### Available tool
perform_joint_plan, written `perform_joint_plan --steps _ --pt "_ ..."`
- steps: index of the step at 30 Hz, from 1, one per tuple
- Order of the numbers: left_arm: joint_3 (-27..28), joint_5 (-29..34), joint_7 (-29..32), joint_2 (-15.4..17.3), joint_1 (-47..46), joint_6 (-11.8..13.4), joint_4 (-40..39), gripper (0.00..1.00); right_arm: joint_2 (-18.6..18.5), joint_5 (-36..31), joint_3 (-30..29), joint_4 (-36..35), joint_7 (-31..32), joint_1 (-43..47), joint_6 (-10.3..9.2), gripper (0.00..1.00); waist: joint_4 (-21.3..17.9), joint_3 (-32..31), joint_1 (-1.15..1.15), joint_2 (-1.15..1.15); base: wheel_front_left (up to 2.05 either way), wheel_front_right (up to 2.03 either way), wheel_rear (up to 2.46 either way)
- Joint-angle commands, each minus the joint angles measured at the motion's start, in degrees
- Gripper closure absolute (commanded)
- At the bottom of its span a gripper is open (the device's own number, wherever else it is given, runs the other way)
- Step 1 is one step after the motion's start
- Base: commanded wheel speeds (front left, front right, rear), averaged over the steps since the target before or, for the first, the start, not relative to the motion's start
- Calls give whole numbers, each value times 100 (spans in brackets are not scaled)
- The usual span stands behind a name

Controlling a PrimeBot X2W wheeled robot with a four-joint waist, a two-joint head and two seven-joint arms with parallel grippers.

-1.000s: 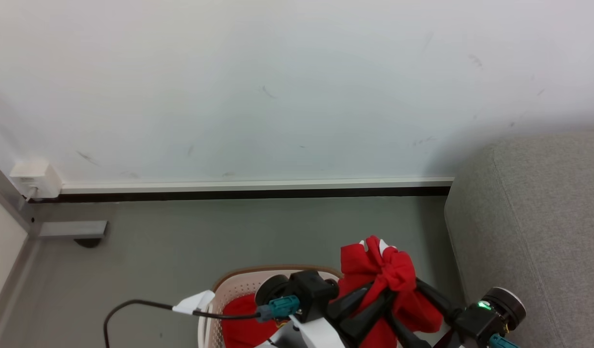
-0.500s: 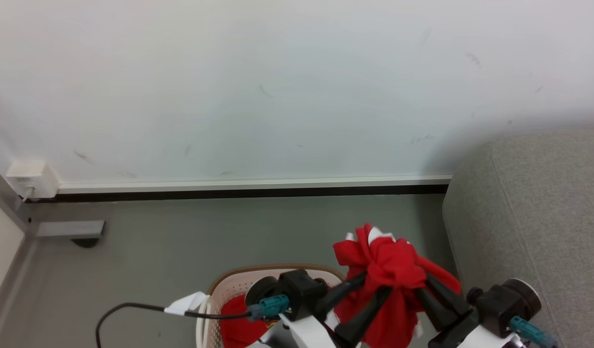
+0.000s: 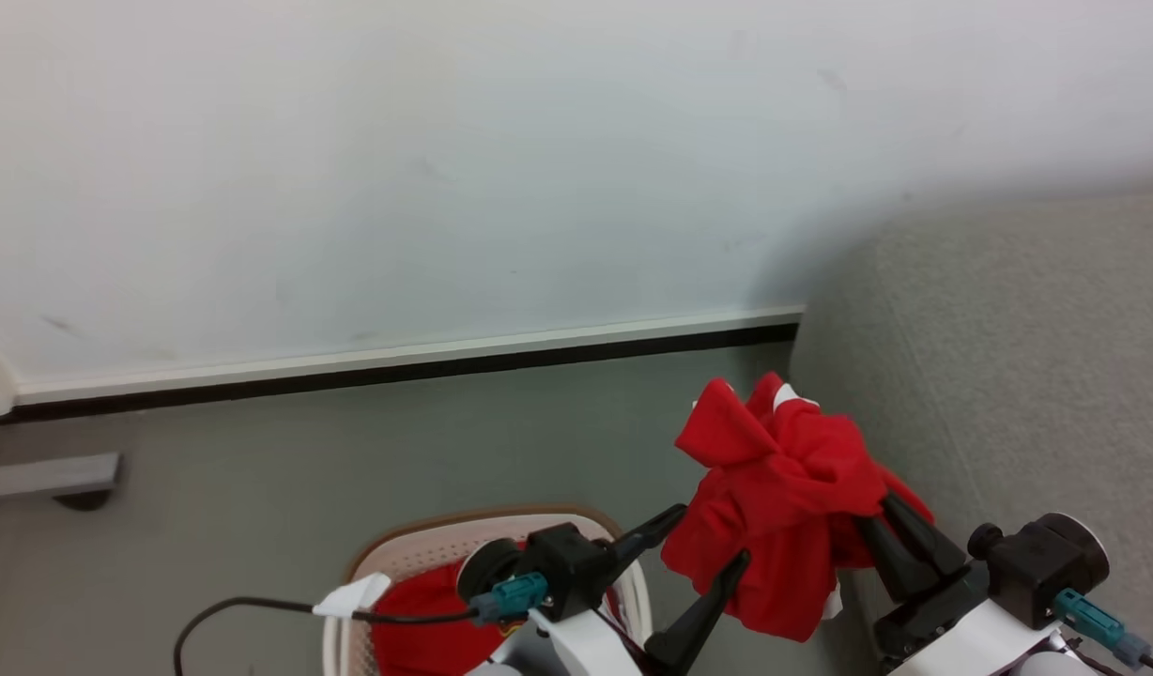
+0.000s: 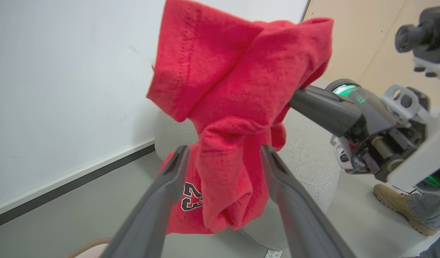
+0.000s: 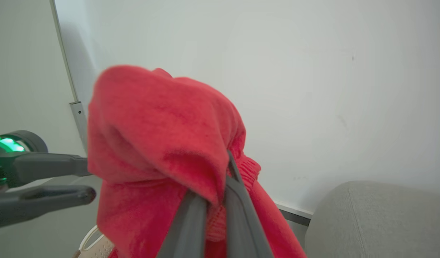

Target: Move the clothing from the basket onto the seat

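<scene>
Our right gripper clamps the clothing; our left gripper gapes apart. We should carry it well over the seat before releasing

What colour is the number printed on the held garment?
Black digits with white outline, on the red garment; clearest in the left wrist view.

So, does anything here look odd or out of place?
Nothing broken or spilled. Only a crumpled red garment hanging in mid-air beside the sofa, pinched by the right pincer, the left pincer open around it.
</scene>
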Motion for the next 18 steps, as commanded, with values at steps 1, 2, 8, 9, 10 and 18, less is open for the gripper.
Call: perform_joint_plan --steps 1,2,8,9,10,18 --pt "-2 85 -55 -13 -73 12 32 0 -34 -59 -46 -28 2 36 -13 100 -240 106 0 0 0 0 0" --pt "-3 79 -62 -19 -92 12 57 0 -39 -54 -63 -43 2 48 -14 100 -323 130 0 0 0 0 0" --pt "-31 118 -103 12 -221 9 176 0 -38 -61 -286 -130 2 107 -14 100 -779 300 0 0 0 0 0" --pt "-30 122 -104 25 -239 7 189 0 -26 -63 -320 -146 2 116 -13 100 -847 327 0 0 0 0 0" --pt "-42 113 -104 24 -258 1 202 0 -25 -68 -360 -153 2 129 -14 100 -902 350 0 0 0 0 0" --pt "-83 100 -122 8 -383 19 267 0 40 -84 -576 -238 1 147 -14 100 -1184 528 0 0 0 0 0"
